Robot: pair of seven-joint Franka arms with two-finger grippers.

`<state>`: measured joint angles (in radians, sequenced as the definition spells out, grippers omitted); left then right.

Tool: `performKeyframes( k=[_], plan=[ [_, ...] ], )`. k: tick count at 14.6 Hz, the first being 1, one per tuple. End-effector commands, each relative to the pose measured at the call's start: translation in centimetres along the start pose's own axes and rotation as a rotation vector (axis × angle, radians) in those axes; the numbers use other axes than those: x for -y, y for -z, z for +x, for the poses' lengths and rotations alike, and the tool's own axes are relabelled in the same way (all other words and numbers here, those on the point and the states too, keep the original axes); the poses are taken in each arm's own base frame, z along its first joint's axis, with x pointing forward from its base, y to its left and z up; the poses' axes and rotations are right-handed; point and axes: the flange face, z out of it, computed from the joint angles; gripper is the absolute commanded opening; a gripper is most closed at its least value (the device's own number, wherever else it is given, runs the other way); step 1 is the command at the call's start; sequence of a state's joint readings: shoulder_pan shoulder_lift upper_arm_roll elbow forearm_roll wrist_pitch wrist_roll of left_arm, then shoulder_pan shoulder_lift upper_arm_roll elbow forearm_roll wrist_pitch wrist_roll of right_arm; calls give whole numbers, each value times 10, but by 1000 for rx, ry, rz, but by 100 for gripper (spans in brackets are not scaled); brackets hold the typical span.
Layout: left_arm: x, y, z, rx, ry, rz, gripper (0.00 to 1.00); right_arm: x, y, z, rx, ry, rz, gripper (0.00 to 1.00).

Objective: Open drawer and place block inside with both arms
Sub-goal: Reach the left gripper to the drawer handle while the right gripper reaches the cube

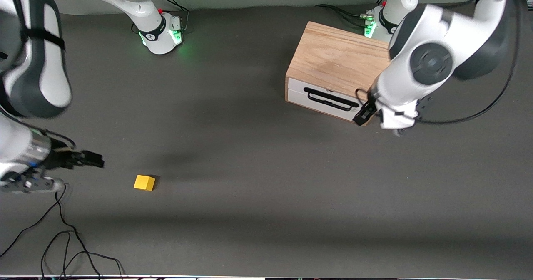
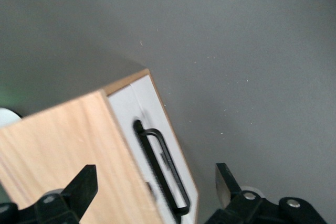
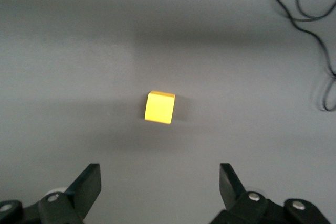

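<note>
The light oak box (image 1: 333,57) stands near the left arm's base. Its white drawer (image 1: 320,101) is shut, and the black bar handle (image 1: 329,98) faces the front camera. My left gripper (image 1: 365,112) hangs open over the drawer front's corner at the left arm's end. In the left wrist view the handle (image 2: 163,169) and box top (image 2: 58,150) lie between its open fingertips (image 2: 157,184). The yellow block (image 1: 144,183) sits on the mat toward the right arm's end. My right gripper (image 1: 89,159) is open and empty, beside the block. The right wrist view shows the block (image 3: 159,107) ahead of the open fingertips (image 3: 160,184).
Loose black cables (image 1: 62,238) lie on the dark mat near the front edge at the right arm's end; they also show in the right wrist view (image 3: 310,14). The green-lit arm bases (image 1: 162,34) stand along the table's back edge.
</note>
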<state>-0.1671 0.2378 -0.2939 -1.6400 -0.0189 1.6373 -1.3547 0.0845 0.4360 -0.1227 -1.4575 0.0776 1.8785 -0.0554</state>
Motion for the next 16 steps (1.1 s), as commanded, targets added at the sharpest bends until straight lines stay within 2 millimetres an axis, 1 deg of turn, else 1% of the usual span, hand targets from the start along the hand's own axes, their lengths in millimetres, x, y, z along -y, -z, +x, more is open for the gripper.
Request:
performKeyframes(
  k=[1, 4, 5, 6, 7, 8, 9, 10, 11, 13, 15, 16],
  plan=[
    [-28, -26, -38, 3, 77, 18, 100, 3, -43, 15, 12, 2, 12, 100],
    [-44, -61, -51, 15, 67, 36, 100, 4, -84, 17, -6, 0, 5, 100],
    [-46, -74, -59, 25, 71, 46, 100, 11, -96, 19, -17, 0, 3, 100],
    [-48, -91, -60, 32, 76, 64, 100, 13, -106, 20, -12, -16, 1, 100],
    [-47, -112, -68, 31, 85, 75, 100, 14, -123, 21, 0, -31, 0, 100],
    [-48, -120, -73, 27, 87, 69, 100, 13, -134, 21, 3, -36, -1, 100],
    [-49, -127, -73, 30, 93, 69, 100, 14, -145, 19, 10, -36, -1, 100],
    [-52, -138, -73, 34, 105, 81, 100, 17, -156, 17, 5, -33, 0, 100],
    [-54, -147, -74, 37, 120, 94, 100, 16, -170, 11, -7, -35, -3, 100],
    [-52, -156, -78, 38, 124, 129, 100, 16, -193, 1, -29, -37, -5, 100],
    [-46, -166, -79, 38, 120, 189, 100, 16, -202, -2, -42, -36, -6, 100],
    [-44, -167, -80, 37, 120, 197, 100, 16, -209, -4, -44, -37, -6, 100]
  ],
)
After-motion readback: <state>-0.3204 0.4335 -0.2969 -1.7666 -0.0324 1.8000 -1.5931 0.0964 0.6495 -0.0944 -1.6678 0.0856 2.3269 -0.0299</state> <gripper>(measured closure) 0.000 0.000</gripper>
